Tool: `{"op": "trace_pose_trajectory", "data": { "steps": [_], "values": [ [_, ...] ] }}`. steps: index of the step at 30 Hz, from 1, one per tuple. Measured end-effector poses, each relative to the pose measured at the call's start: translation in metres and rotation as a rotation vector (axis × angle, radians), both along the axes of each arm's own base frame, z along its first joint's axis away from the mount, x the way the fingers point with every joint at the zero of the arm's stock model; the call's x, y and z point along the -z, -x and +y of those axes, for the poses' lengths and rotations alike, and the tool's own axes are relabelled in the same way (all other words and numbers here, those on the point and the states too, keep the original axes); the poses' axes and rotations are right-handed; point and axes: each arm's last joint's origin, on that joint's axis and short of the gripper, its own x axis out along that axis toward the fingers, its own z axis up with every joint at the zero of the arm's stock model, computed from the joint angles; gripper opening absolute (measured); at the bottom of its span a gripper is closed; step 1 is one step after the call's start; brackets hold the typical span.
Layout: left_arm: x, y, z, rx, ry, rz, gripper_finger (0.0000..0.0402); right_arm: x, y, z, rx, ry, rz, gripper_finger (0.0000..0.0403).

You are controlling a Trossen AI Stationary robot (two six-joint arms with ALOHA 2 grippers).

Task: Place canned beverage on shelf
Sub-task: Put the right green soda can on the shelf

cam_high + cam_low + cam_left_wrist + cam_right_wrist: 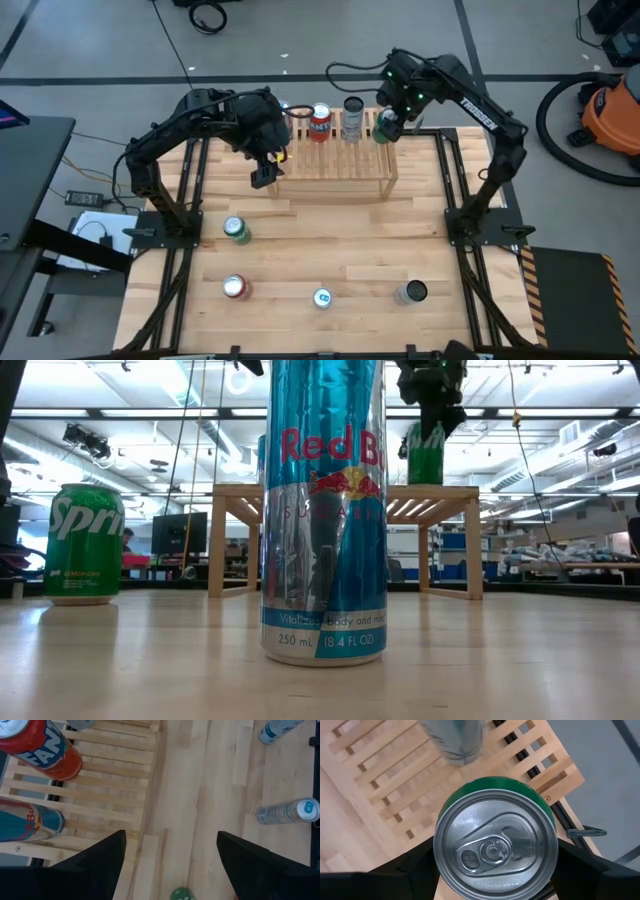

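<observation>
**A:** Across the light wooden table [340,250], what did the overhead camera show?

**B:** Four cans stood loose toward 6 o'clock: a green Sprite can [236,230] at about 8, a red can [235,288] at 7, a blue Red Bull can [322,298] at 6 and a grey can [413,292] at 5. The shelf [335,160], a pale slatted rack, sat at 12 o'clock, already carrying an orange can [320,123] and a silver can [352,118]. Beyond the table lay grey floor, with an orange vacuum [610,110] out at 3 o'clock. The table-level camera looked into a large workshop with ceiling lights.

**B:** And the grippers?

**A:** The right gripper [387,124] hovered over the shelf's end at 1 o'clock, its fingers [415,865] clamped on either side of a green can [495,837], held upright above the slats just beside the silver can. The left gripper [265,172] hung at the shelf's 10 o'clock end with its fingers [100,857] spread apart and nothing between them.
</observation>
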Motion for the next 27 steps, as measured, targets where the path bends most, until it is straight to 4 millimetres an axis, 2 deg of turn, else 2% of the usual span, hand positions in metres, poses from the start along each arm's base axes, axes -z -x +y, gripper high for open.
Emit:
{"op": "trace_pose_trajectory", "data": {
  "steps": [10, 21, 27],
  "values": [
    [0.0, 0.0, 0.0, -0.003, 0.002, 0.0, 0.0314, 0.01, 0.002, -0.019, -0.006, -0.021, 0.026, 0.0306],
    [0.0, 0.0, 0.0, -0.025, 0.015, -0.002, 0.0314, 0.011, 0.0, -0.019, -0.06, -0.085, -0.028, 0.0343],
    [0.0, 0.0, 0.0, -0.025, 0.015, -0.002, 0.0314, 0.011, 0.001, -0.019, -0.052, -0.067, -0.015, 0.0346]
  ]
}}
